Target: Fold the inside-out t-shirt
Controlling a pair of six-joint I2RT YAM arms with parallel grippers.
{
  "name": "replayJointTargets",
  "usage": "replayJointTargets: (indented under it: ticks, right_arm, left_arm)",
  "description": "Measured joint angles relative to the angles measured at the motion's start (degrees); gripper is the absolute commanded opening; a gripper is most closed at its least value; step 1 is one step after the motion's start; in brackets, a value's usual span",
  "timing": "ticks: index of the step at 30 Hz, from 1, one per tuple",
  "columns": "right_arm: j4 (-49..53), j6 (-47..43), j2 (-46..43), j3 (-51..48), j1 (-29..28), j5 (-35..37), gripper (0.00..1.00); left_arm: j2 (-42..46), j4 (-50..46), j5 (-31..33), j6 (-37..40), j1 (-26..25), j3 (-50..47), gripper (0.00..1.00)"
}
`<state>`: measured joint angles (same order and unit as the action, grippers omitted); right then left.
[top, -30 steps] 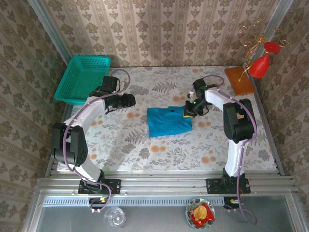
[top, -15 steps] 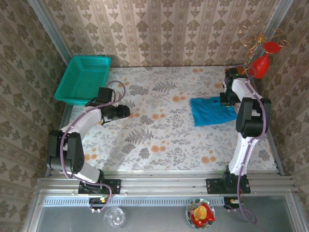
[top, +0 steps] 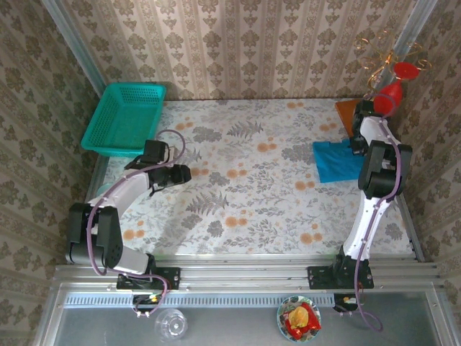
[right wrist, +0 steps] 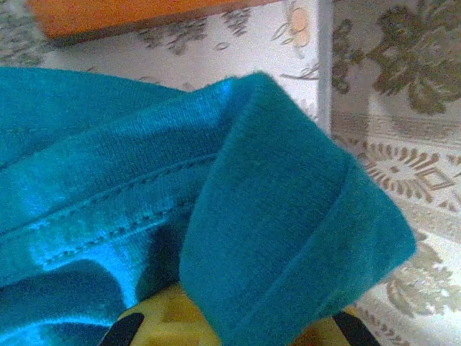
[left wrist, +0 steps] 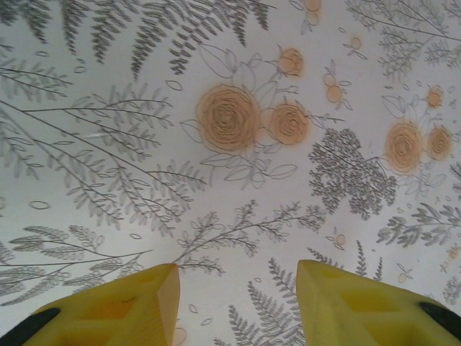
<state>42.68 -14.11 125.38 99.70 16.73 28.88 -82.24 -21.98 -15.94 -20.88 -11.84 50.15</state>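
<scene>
The inside-out t-shirt (top: 333, 161) is a small folded blue-teal bundle at the right edge of the flowered table (top: 245, 202). My right gripper (top: 358, 145) is at its right side, shut on the cloth. In the right wrist view a fold of the t-shirt (right wrist: 274, 216) bulges over the yellow fingers (right wrist: 155, 317), hiding their tips. My left gripper (top: 189, 172) hovers over the left half of the table, far from the shirt. Its yellow fingers (left wrist: 140, 306) stand apart with only bare tablecloth between them, so the left gripper (left wrist: 238, 277) is open.
A teal mesh basket (top: 124, 117) stands at the back left corner. An orange board (top: 347, 112) lies at the back right, just beyond the shirt, also in the right wrist view (right wrist: 130, 14). A red ornament (top: 389, 97) stands by the right wall.
My right gripper has dragged the folded shirt from the table's middle to the right edge. The left arm has drawn back toward the left and nearer its base.
</scene>
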Motion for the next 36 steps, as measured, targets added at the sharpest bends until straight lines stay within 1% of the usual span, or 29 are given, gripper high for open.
replayJointTargets:
  ticks: [3, 4, 5, 7, 8, 9, 10, 13, 14, 15, 16, 20, 22, 25, 28, 31, 33, 36]
  right_arm:
    - [-0.98, -0.85, 1.36, 1.51, 0.46, 1.44, 0.01]
    - [-1.11, -0.92, 1.90, 2.16, 0.55, 1.97, 0.04]
    - [-1.31, -0.90, 2.23, 2.60, 0.59, 2.60, 0.08]
    - [-1.64, -0.22, 2.40, 2.71, 0.59, 3.85, 0.23]
    - [-1.66, -0.02, 2.38, 2.71, 0.59, 4.24, 0.38]
    - [-1.68, 0.68, 2.25, 2.71, 0.57, 4.92, 0.55]
    - [-1.55, 1.64, 1.95, 2.71, 0.50, 5.66, 0.66]
    - [-0.04, 4.61, -0.55, 2.32, 0.26, 7.13, 0.80]
    - [0.07, 5.35, -1.86, 1.60, 0.13, 7.21, 0.85]
    - [0.20, 6.36, -4.11, 0.11, -0.02, 7.19, 0.91]
    - [0.33, 7.17, -6.43, -1.49, -0.24, 7.10, 0.99]
    - [-0.46, 11.43, -17.86, -10.10, -2.51, 3.76, 1.00]
    - [-2.38, 13.38, -24.33, -16.04, -4.90, 0.35, 1.00]
    - [-8.07, 15.76, -31.67, -25.38, -7.96, -6.62, 1.00]
    - [-17.20, 17.62, -36.92, -36.83, -10.47, -12.94, 1.00]
    - [-26.64, 18.45, -39.06, -47.21, -12.13, -16.24, 1.00]
    - [-34.16, 18.69, -39.30, -53.55, -12.85, -18.12, 1.00]
    - [-44.28, 18.88, -39.30, -60.06, -12.94, -20.02, 1.00]
  left_arm:
    - [0.00, 0.20, 0.90, 0.00, 0.74, -0.07, 0.49]
    - [0.00, 0.22, 1.07, -0.02, 1.01, -0.07, 0.49]
    - [0.00, 0.26, 1.29, 0.00, 1.07, -0.07, 0.49]
    - [0.00, 0.52, 2.19, 0.00, 1.11, -0.07, 0.51]
    - [0.00, 0.61, 2.73, 0.02, 1.11, -0.07, 0.52]
    - [0.02, 0.59, 3.48, 0.11, 1.11, -0.07, 0.53]
    - [0.02, 0.55, 4.44, 0.26, 1.11, -0.07, 0.59]
    - [0.61, 0.44, 7.87, 1.31, 1.05, -0.07, 0.85]
    - [1.01, 0.37, 9.01, 1.33, 1.05, -0.07, 0.95]
    - [1.60, 0.24, 10.47, 1.68, 1.05, -0.07, 1.00]
    - [2.23, 0.09, 11.87, 1.97, 1.01, -0.07, 1.00]
    - [3.96, -0.04, 18.25, 3.48, 1.01, -0.07, 1.00]
    - [4.55, 0.39, 22.01, 4.79, 0.83, -0.31, 1.00]
    - [6.93, 3.45, 28.02, 7.43, 0.20, -3.13, 1.00]
    - [9.88, 8.70, 32.57, 10.43, -0.09, -7.56, 1.00]
    - [11.82, 16.96, 33.62, 13.94, 0.26, -13.00, 1.00]
    - [11.78, 24.09, 32.59, 16.83, 0.74, -17.03, 1.00]
    - [9.84, 34.32, 30.38, 20.63, 1.70, -21.57, 1.00]
